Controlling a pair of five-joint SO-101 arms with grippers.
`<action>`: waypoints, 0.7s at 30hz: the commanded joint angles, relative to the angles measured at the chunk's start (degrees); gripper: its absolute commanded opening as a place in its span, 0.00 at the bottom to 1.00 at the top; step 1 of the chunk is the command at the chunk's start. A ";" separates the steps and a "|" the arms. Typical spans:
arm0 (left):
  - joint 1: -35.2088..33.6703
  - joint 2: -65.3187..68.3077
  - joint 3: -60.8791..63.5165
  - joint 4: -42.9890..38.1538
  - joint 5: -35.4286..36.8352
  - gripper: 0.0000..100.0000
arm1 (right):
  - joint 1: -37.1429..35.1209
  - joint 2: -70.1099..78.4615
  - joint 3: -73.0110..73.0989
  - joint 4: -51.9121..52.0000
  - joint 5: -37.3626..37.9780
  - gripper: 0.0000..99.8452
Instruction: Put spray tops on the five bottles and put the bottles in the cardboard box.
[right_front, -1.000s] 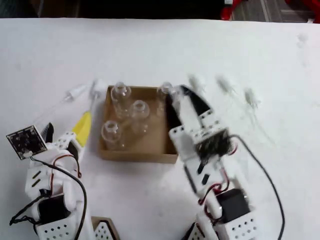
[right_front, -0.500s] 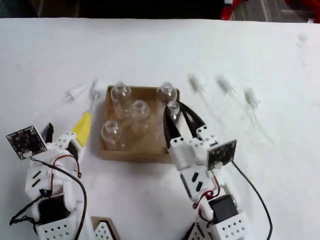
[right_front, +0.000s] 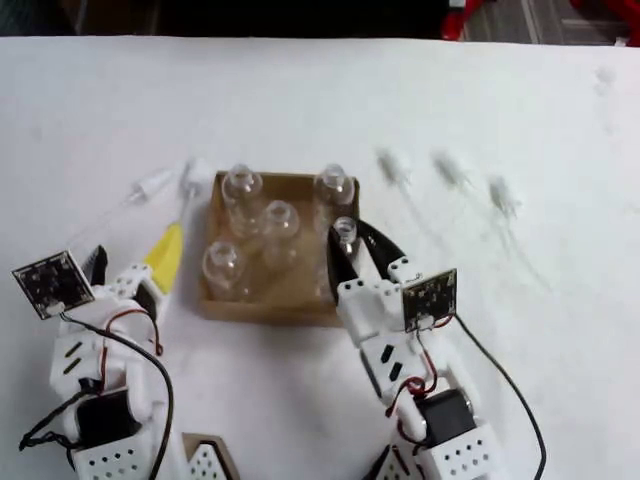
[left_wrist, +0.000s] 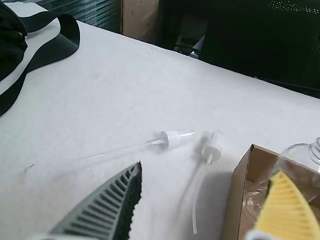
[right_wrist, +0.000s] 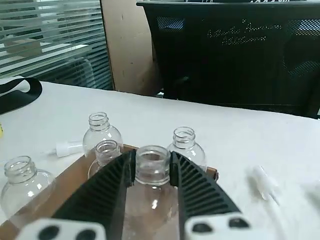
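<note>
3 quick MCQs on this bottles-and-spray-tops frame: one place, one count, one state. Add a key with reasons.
1. Where do the loose spray tops lie?
A) in the cardboard box
B) screwed onto bottles
C) on the table, either side of the box

2. How many bottles are in the high view?
A) five
B) three
C) seven

3. The right gripper is:
A) open over the table
B) shut on a bottle neck
C) shut on a spray top

Key: 1 C, two lie on one side of the box and three on the other; 2 A, five open necks show; 3 B, it clamps the neck from both sides in the right wrist view.
</note>
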 joint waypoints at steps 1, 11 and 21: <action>0.13 -0.48 -0.26 -1.67 -0.79 0.37 | 0.31 -0.57 0.53 3.82 0.97 0.01; 0.13 -0.48 -0.26 -1.67 -0.79 0.37 | 0.22 -0.57 0.09 9.54 1.05 0.01; 0.13 -0.48 -0.26 -1.67 -0.79 0.37 | -6.29 -0.66 -2.55 20.62 18.55 0.01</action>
